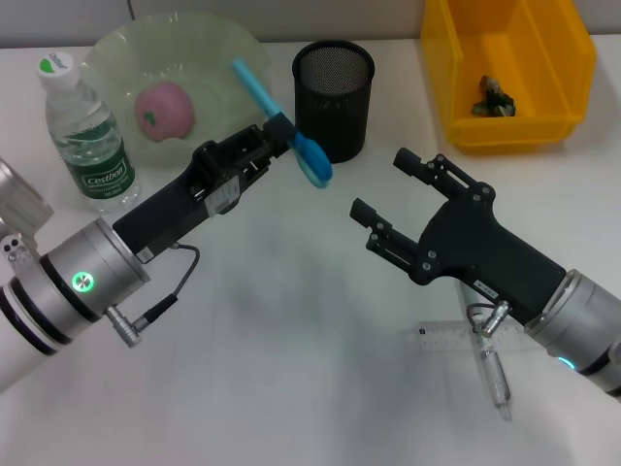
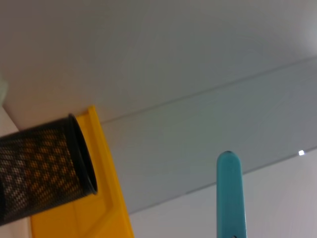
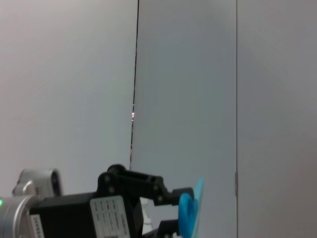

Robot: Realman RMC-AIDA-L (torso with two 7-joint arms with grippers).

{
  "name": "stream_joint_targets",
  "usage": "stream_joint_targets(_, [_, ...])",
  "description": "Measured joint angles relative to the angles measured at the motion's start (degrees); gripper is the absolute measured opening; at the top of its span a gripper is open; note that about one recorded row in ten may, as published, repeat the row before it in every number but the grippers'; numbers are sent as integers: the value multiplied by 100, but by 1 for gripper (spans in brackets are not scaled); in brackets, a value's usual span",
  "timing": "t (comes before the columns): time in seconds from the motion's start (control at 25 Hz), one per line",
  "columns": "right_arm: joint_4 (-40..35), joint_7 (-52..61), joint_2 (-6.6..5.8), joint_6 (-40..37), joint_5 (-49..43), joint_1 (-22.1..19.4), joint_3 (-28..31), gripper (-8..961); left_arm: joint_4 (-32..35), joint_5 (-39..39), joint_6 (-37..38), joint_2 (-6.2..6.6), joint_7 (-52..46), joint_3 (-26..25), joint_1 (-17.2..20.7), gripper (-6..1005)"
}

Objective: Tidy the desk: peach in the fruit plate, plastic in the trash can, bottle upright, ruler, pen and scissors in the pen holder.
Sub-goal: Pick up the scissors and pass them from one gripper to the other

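Observation:
My left gripper [image 1: 278, 129] is shut on the blue scissors [image 1: 312, 158] and holds them in the air, just left of the black mesh pen holder [image 1: 334, 99]. The scissors' tip [image 2: 230, 193] and the holder [image 2: 44, 168] also show in the left wrist view. My right gripper [image 1: 380, 184] is open and empty, in the air right of the middle. A clear ruler [image 1: 446, 338] and a pen [image 1: 497, 381] lie on the table under the right arm. The peach [image 1: 163, 111] lies in the green fruit plate [image 1: 218, 44]. The bottle [image 1: 85, 136] stands upright at far left.
A yellow bin [image 1: 568, 58] at the back right holds a small crumpled piece [image 1: 493, 99]. In the right wrist view the left arm [image 3: 106, 210] shows with the scissors [image 3: 189, 215]. The white table reaches the front edge.

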Motion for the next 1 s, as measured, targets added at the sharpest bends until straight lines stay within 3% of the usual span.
stream_joint_targets(0.28, [159,-212,-1,20,-28,74,203,722,-394,43,-71,0,352,-485,45,246])
stream_joint_targets(0.6, [351,-705,-1,51,-447,96,637,722,-650,61,-121,0,535,-668,7,246])
stream_joint_targets(1.0, [455,-730,-1,645,-1627,227,1943,722,-679,81,-191,0,541,-726,-29,246])
